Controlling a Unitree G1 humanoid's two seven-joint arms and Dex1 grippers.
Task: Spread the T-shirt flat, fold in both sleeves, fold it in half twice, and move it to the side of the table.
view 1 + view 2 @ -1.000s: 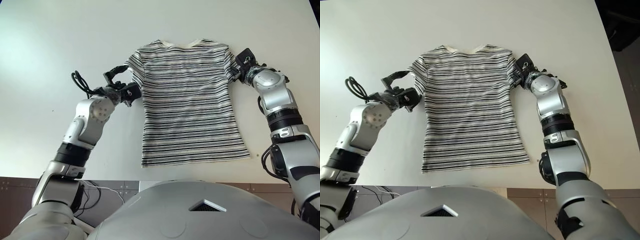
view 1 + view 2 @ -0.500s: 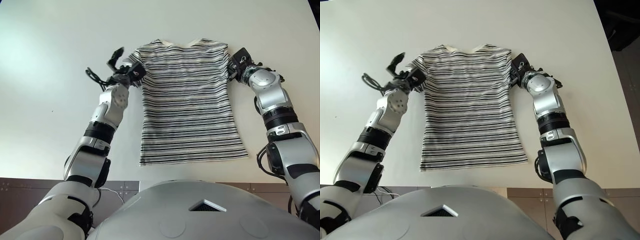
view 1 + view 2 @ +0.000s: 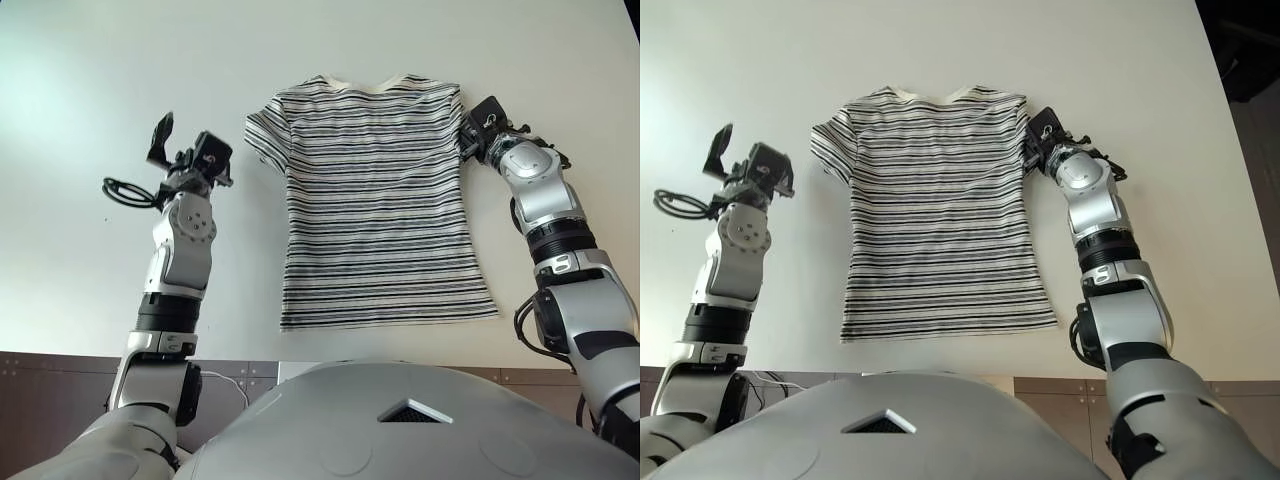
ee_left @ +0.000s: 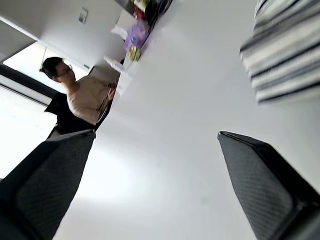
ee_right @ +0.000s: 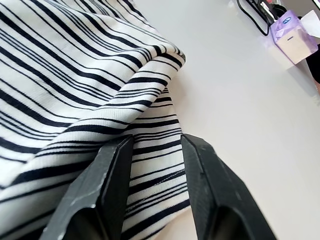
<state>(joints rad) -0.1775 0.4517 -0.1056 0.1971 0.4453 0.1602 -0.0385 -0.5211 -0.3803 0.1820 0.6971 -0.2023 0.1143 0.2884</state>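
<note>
A black-and-white striped T-shirt (image 3: pixel 375 200) lies flat on the white table (image 3: pixel 90 80), collar away from me and hem toward me. Its left sleeve (image 3: pixel 265 135) sticks out sideways. My left gripper (image 3: pixel 185 148) is raised above bare table a short way left of that sleeve, open and holding nothing; the left wrist view shows its two dark fingers (image 4: pixel 45 185) wide apart. My right gripper (image 3: pixel 468 135) is at the shirt's right sleeve. In the right wrist view its fingers (image 5: pixel 107 185) are close together, with bunched striped fabric (image 5: pixel 150 100) between them.
Bare white table extends to the left and right of the shirt. The table's front edge (image 3: pixel 60 352) runs just below the hem. A black cable loop (image 3: pixel 125 192) hangs off my left wrist. A purple box (image 5: pixel 290 35) stands far off.
My left arm has swung left and up, away from the left sleeve, which now lies spread outward. The right gripper has stayed at the right sleeve.
</note>
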